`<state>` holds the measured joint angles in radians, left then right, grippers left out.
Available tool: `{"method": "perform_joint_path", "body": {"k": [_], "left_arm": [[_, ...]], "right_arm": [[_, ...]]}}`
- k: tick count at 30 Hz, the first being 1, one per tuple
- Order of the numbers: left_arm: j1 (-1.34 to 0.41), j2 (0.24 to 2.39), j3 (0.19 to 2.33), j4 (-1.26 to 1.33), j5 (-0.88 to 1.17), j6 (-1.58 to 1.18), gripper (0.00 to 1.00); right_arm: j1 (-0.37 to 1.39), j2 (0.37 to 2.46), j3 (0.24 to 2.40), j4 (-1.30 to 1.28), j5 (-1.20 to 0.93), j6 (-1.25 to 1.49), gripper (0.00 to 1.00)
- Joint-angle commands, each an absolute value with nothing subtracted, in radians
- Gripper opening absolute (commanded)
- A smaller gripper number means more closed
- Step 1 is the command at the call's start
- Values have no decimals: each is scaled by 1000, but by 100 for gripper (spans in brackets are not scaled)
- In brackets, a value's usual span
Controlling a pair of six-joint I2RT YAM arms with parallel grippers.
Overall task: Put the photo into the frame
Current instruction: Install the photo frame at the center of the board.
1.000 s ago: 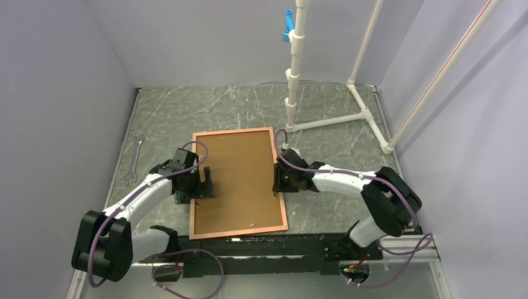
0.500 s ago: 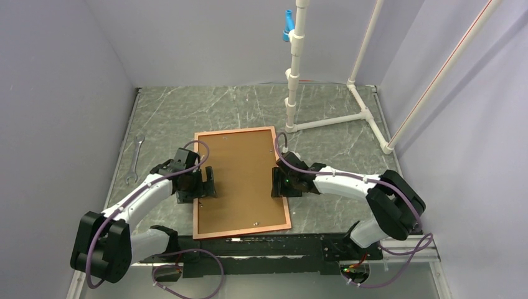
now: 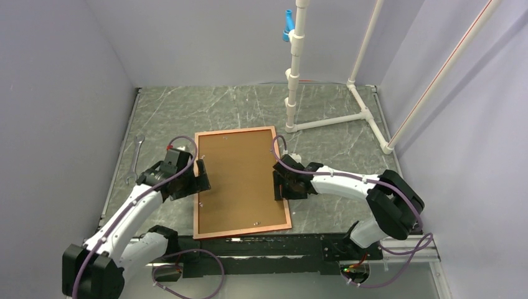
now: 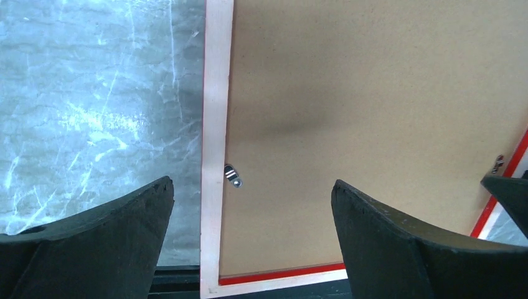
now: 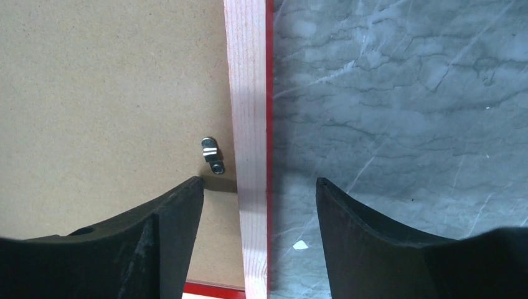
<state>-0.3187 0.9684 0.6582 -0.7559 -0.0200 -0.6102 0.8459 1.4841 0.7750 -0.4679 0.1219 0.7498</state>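
Since a second ago, our left gripper (image 4: 252, 193) has risen and our right gripper (image 5: 260, 184) has widened. Both stand spread, gripping nothing, each straddling a side rail of the frame (image 3: 243, 232). It lies back-up on the table (image 3: 187, 112), the backing board (image 3: 240, 180) seated inside. Farther left lies a wrench (image 3: 135, 159).

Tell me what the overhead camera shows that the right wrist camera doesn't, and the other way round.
Only overhead: the whole thin-edged rectangular picture frame lying back-up, the left gripper at its left edge, a silver wrench and a white pipe stand. Only right wrist: a small silver metal clip beside the frame's pale wood edge, and that edge's red outer strip. Both: the flat brown backing board, the grey marbled table, and the open right gripper straddling the frame's right edge.
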Motion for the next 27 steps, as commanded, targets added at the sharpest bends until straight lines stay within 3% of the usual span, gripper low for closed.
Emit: {"method": "perform_joint_path", "body": {"k": [1, 10, 18, 27], "left_arm": [[-324, 882, 617, -775, -60, -709, 99], [-325, 840, 521, -654, -10, -769, 97], [-327, 793, 498, -674, 3, -764, 96], [-327, 767, 453, -659, 10, -778, 90]], "right_arm": [[848, 1523, 818, -552, 206, 745, 67], [848, 1536, 853, -526, 186, 742, 65], [849, 1546, 872, -484, 134, 745, 71], [848, 1525, 828, -446, 174, 766, 65]]}}
